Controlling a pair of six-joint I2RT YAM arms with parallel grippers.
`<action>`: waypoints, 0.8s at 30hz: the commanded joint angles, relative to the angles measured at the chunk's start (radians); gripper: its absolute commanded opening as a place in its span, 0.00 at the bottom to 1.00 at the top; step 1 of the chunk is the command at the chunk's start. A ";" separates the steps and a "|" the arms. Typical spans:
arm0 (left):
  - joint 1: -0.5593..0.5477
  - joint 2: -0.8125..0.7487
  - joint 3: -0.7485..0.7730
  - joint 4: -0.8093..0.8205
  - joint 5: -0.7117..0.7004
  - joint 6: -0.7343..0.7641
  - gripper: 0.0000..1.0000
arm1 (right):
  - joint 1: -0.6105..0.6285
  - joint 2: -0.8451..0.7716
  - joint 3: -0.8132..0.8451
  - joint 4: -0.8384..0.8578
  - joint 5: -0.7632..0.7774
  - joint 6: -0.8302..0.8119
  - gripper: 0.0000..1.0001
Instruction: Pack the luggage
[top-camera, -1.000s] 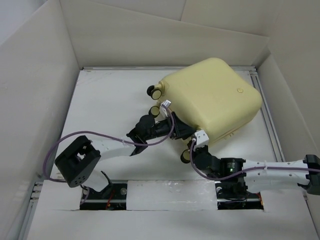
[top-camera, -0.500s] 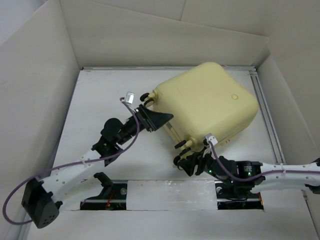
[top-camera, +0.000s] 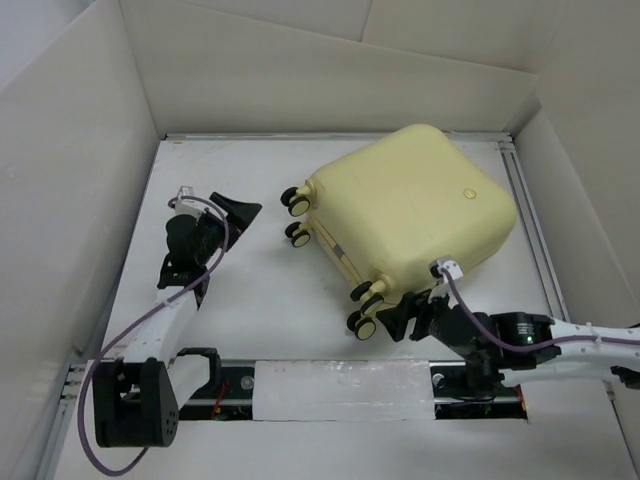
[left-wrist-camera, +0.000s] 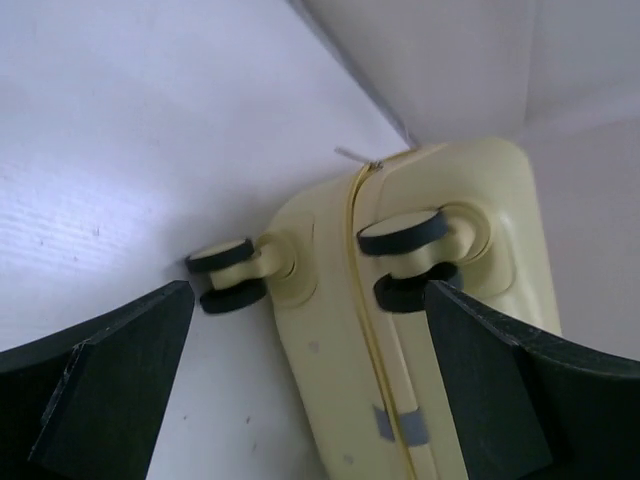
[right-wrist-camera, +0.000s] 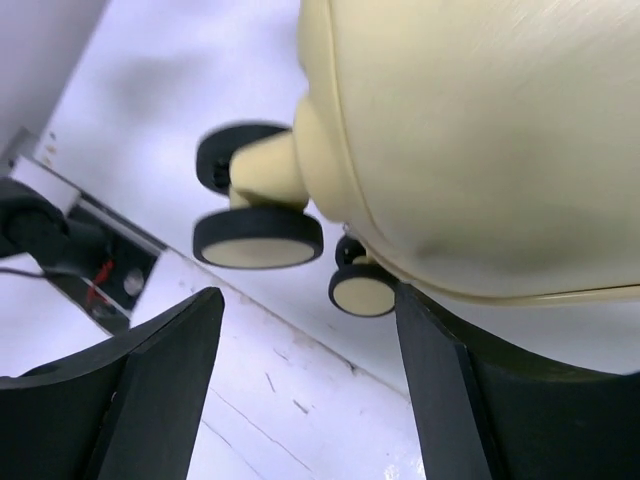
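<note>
Moved since earlier: the left arm has been pulled back from the wheel edge of the suitcase toward the left wall; the right arm has been shifted a little along the near corner; the suitcase has barely been displaced.
Left pincer (top-camera: 232, 208): held wide and empty, well apart from the suitcase; in the left wrist view both black fingers (left-wrist-camera: 110, 385) are seen at the frame edges, with the wheel edge framed between them at a distance.
Right pincer (top-camera: 405, 312): spread wide, nothing gripped; it is placed just beside the near corner, and in the right wrist view one finger (right-wrist-camera: 480, 400) is seen directly under the yellow shell, though contact cannot be told.
Suitcase (top-camera: 410, 210): pale yellow, closed, laid flat on the far right part of the worktop, with its wheel edge turned to the near left.
Wheels (top-camera: 296, 201): black and yellow, four pairs ranged along that edge, the nearest pair just beside the right pincer.
Logo (top-camera: 467, 192): small and round, on the upper shell.
Worktop (top-camera: 240, 290): white.
Walls (top-camera: 300, 90): pale cardboard panels stood around the worktop.
</note>
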 joint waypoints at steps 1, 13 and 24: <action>-0.003 0.031 -0.015 0.223 0.222 -0.019 1.00 | 0.008 -0.028 0.076 -0.105 0.115 0.005 0.75; -0.084 0.254 0.091 0.387 0.326 -0.052 1.00 | -0.057 -0.206 0.197 -0.301 0.485 0.096 0.82; -0.189 0.472 0.235 0.444 0.250 -0.063 1.00 | -0.141 0.111 0.477 -0.501 0.574 0.068 0.81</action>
